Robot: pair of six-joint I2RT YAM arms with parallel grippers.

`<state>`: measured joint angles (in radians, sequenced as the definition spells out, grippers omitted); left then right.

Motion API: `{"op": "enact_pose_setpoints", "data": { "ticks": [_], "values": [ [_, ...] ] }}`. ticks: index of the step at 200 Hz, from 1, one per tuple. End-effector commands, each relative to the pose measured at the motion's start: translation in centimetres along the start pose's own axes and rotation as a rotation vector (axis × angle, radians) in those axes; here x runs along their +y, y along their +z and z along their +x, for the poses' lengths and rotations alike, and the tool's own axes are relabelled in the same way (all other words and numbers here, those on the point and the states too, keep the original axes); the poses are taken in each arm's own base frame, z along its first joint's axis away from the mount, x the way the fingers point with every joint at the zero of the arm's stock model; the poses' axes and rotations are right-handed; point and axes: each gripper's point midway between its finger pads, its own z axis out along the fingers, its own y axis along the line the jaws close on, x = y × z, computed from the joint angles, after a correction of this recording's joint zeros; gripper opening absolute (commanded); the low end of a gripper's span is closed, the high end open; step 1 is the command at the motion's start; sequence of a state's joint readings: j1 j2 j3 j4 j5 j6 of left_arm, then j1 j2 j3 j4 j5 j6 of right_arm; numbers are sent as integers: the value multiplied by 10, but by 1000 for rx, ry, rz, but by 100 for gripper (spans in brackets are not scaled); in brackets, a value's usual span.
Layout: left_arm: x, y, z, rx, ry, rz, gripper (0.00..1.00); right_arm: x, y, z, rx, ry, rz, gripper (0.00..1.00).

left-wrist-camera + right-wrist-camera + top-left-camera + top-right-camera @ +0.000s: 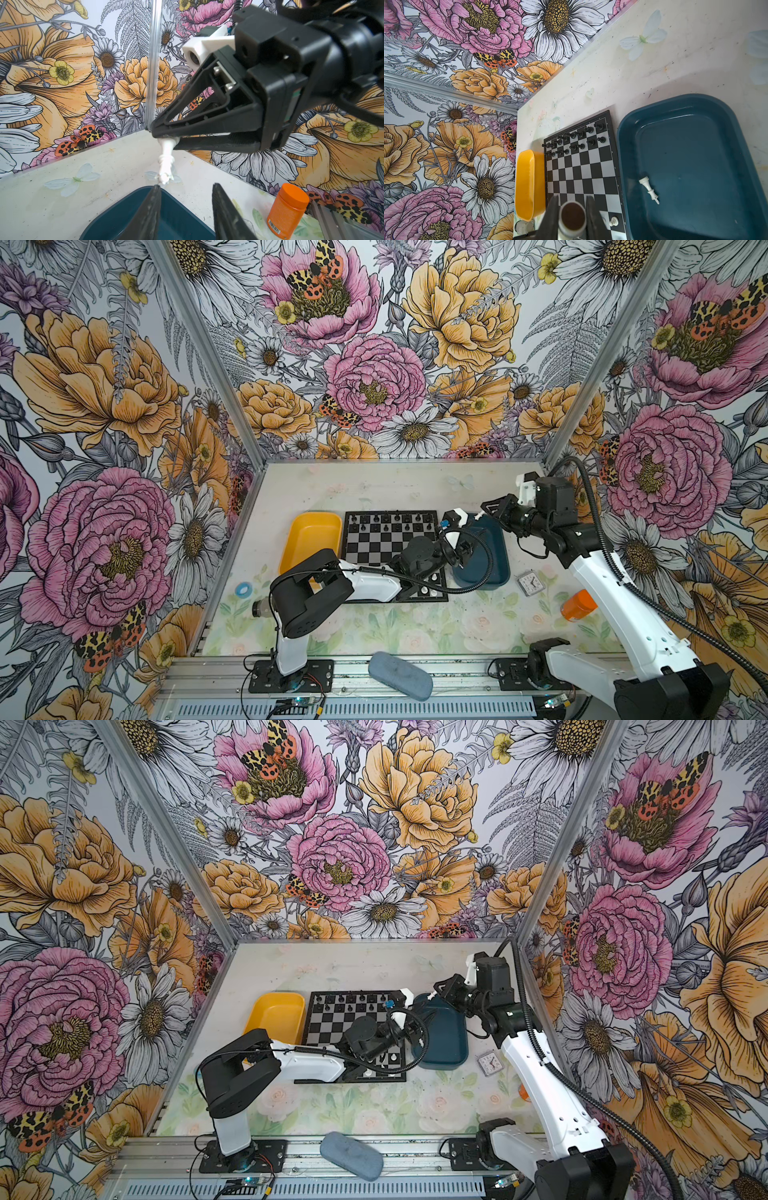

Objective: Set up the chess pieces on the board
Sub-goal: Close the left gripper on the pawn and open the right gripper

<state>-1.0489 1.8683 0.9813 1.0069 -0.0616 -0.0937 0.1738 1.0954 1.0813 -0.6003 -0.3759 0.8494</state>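
Observation:
The board [374,547] lies mid-table, with black chessmen [390,522] on its far rows. A few white chess pieces [432,578] stand on its near rows, partly behind my left arm. My right gripper [484,512] hovers over the far end of the blue tray [494,568]. It is shut on the round base of a tall white piece [166,158], and the felt underside [572,216] faces the right wrist camera. My left gripper [186,185] is open and holds nothing, just short of that piece's head. Another white piece [649,190] lies in the tray.
A yellow tray [309,539] sits against the board's left side. A small clock [528,583] and an orange jar [577,605] stand right of the blue tray. A blue ring [243,590] lies at the left, and a grey-blue case [400,675] on the front rail.

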Motion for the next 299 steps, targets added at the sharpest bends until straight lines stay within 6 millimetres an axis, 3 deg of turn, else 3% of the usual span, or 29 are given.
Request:
{"op": "enact_pose_setpoints", "data": {
  "ticks": [1,57,227,299],
  "values": [
    [9,3,-1,-14,16,-33,42,7,-5,4,-1,-1,-29,0],
    [17,4,-9,-51,13,-69,42,1,-4,10,13,14,-25,0],
    [13,5,-14,-87,-20,-45,40,-3,-4,16,19,25,-21,0],
    [10,8,-10,-76,-25,-25,32,-1,-4,15,15,25,-30,0]
  ]
}}
